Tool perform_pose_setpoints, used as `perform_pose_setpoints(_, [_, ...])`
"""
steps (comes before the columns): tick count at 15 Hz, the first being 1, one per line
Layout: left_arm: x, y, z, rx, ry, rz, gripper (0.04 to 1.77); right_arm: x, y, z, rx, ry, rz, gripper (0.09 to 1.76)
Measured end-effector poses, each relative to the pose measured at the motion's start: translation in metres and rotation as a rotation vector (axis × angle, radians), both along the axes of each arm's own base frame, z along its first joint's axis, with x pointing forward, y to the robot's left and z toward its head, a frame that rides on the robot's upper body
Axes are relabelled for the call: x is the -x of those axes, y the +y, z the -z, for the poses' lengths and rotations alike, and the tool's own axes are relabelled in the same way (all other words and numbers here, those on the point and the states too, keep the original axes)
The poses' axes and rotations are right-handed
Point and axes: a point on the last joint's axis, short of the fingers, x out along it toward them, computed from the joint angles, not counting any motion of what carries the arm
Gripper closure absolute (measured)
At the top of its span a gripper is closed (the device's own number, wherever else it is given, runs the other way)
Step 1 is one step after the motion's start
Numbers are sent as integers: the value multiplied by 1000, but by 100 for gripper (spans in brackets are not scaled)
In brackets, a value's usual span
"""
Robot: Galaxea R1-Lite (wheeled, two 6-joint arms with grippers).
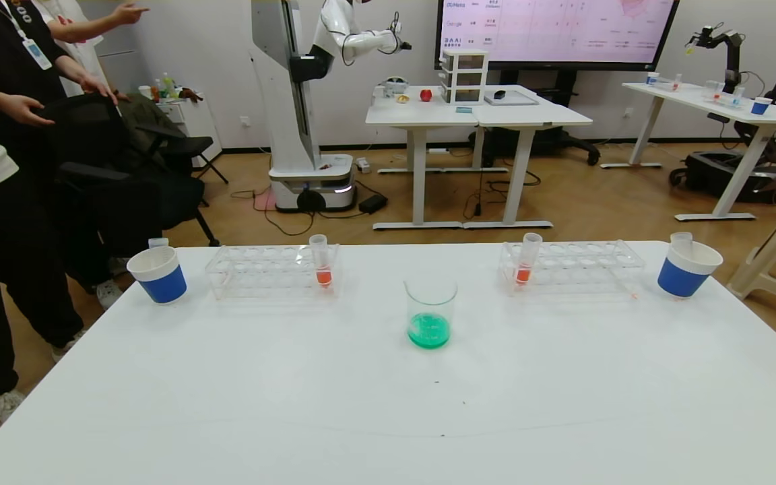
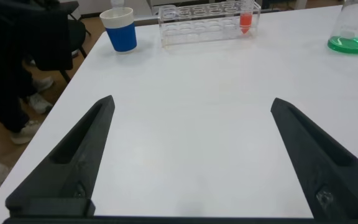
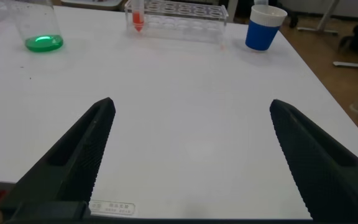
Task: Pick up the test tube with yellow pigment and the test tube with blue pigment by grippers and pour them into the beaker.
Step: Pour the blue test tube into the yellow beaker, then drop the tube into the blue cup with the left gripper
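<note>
Probably a robotics lab — another robot [image 1: 307,101], worktables [image 1: 475,118].

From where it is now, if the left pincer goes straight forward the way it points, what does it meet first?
The left pincer is open over bare table. Straight ahead the way looks free until the clear rack holding an orange-red tube, probably first. The beaker sits off to the side. Depth is uncertain.

The right gripper [image 3: 191,155] hangs wide open over the bare white table [image 3: 185,81]. Far off stand the beaker [image 3: 39,28] holding green liquid, a clear rack [image 3: 179,14] with an orange-red tube [image 3: 137,17], and a blue-and-white paper cup [image 3: 264,28].
</note>
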Motion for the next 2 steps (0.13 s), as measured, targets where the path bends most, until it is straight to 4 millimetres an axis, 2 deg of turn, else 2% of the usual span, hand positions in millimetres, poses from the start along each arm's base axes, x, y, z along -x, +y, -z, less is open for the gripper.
perform_pose_setpoints(2, [0,0,1,16,4,-5,6,0,0,0,0,0,0,11])
